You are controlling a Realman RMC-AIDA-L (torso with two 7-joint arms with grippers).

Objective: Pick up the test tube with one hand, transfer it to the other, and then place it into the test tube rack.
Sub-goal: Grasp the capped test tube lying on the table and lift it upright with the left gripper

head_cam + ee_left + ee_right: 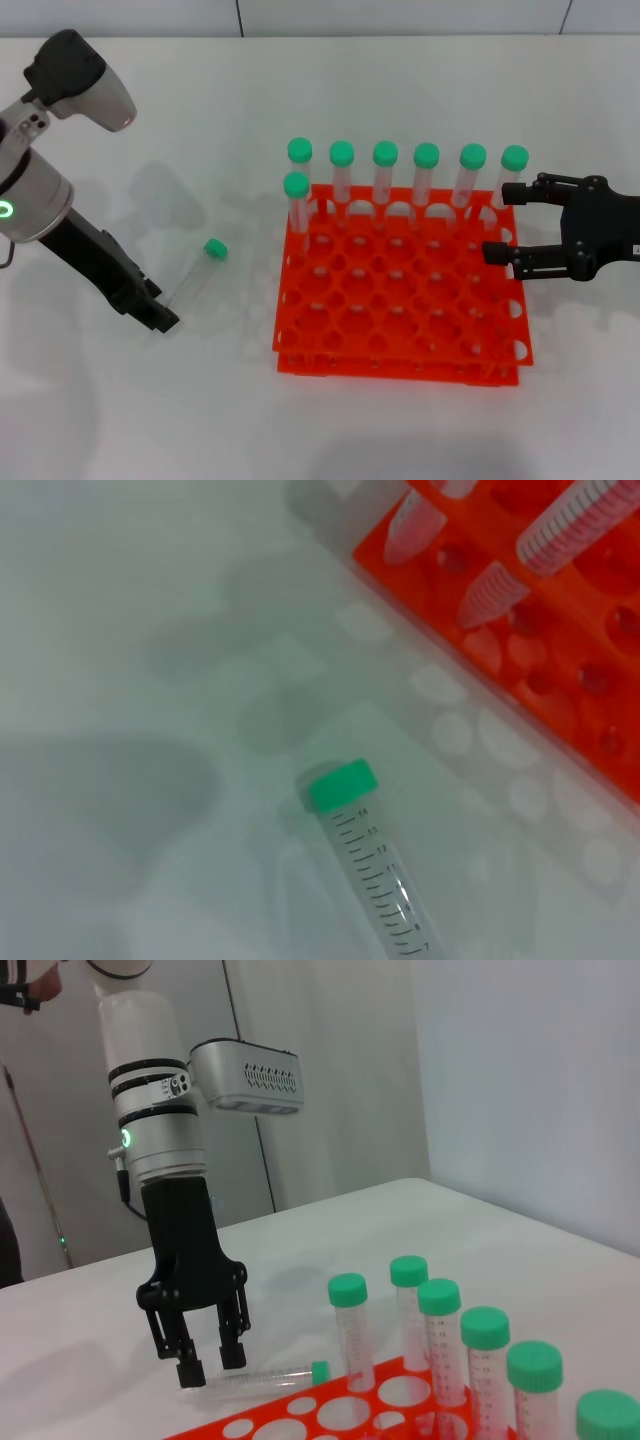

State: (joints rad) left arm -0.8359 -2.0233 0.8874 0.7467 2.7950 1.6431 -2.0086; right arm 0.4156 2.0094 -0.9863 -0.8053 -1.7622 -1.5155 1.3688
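The test tube (193,277) lies flat on the white table, left of the test tube rack (400,300), its green cap pointing toward the rack. My left gripper (160,312) is lowered at the tube's bottom end. In the right wrist view this gripper (211,1365) is open, its fingers standing on either side of that end of the tube (265,1378). The left wrist view shows the capped half of the tube (375,880) resting on the table near the rack (560,650). My right gripper (505,222) hovers open at the rack's right edge, holding nothing.
Several green-capped tubes (385,170) stand upright along the rack's back row, with one more at the left in the second row. These tubes (440,1340) fill the near side of the right wrist view.
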